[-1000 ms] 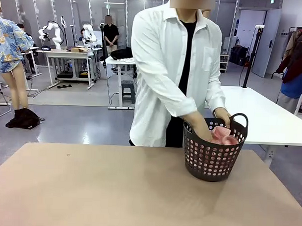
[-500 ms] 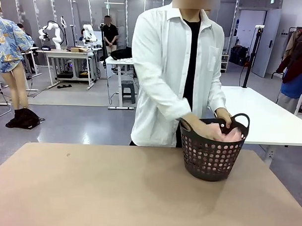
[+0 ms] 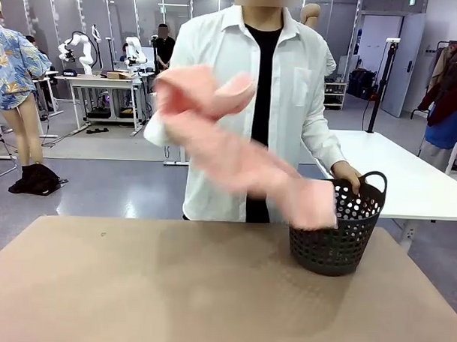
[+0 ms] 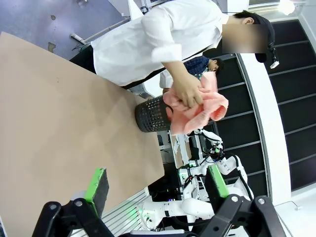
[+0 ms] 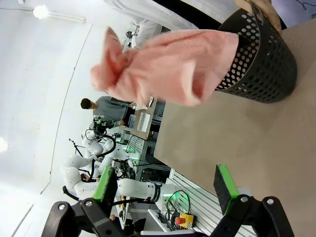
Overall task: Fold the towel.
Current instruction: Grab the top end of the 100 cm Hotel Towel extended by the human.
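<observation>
Spanning the lower frame, the table (image 3: 134,288) lies under the towel (image 3: 229,152), held aloft by the person's hand (image 4: 187,91). Its long axis slants from upper left down to the basket (image 3: 337,238) at centre right. Left gripper (image 4: 158,182) and right gripper (image 5: 165,185) stand agape, empty, well short; the right is probably nearer.

Counted: 1 towel (image 3: 237,152) | 1 basket (image 3: 338,246) | 1 table (image 3: 172,289) | 1 person (image 3: 280,90) | 2 grippers: left gripper (image 4: 157,182), right gripper (image 5: 165,183)
</observation>
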Controlling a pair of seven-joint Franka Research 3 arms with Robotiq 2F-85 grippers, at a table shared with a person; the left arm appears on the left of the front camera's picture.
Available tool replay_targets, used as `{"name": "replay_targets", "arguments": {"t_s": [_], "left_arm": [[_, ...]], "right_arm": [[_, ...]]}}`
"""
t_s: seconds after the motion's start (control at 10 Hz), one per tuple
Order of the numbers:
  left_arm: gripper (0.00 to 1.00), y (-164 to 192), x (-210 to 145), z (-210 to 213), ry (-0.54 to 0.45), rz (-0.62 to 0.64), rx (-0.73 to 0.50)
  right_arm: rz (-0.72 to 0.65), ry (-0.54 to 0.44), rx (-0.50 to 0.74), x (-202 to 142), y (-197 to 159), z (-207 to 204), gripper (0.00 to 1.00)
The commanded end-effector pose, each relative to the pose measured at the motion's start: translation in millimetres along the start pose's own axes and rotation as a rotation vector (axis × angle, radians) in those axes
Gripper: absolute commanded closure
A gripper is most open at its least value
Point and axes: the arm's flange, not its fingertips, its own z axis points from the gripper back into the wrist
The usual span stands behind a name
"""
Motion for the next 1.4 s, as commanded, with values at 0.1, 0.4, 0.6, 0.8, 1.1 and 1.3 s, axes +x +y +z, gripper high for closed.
{"name": "replay_targets", "arguments": {"t_s": [0.1, 0.4, 0.6, 0.8, 1.1, 1.3], "left_arm": [[0.0, 0.2, -0.7, 0.5, 0.0, -0.007, -0.019], [0.0, 0.2, -0.7, 0.5, 0.0, -0.007, -0.019], [0.0, 0.2, -0.7, 0.5, 0.0, -0.007, -0.019], [0.0, 0.2, -0.7, 0.5, 0.0, -0.007, -0.019], [0.0, 0.2, -0.7, 0.5, 0.0, -0.007, -0.019], [0.0, 0.2, -0.7, 0.5, 0.0, -0.007, -0.019]], "right_arm": [[0.02, -0.008, 0.015, 1.9, 0.3, 1.1, 0.0], [0.02, -0.008, 0.015, 1.9, 0.3, 1.1, 0.0], [0.02, -0.008, 0.015, 1.9, 0.3, 1.1, 0.0], [0.02, -0.008, 0.015, 1.9, 0.3, 1.1, 0.0], [0.02, -0.008, 0.015, 1.9, 0.3, 1.1, 0.0], [0.02, -0.008, 0.015, 1.9, 0.3, 1.1, 0.0]]}}
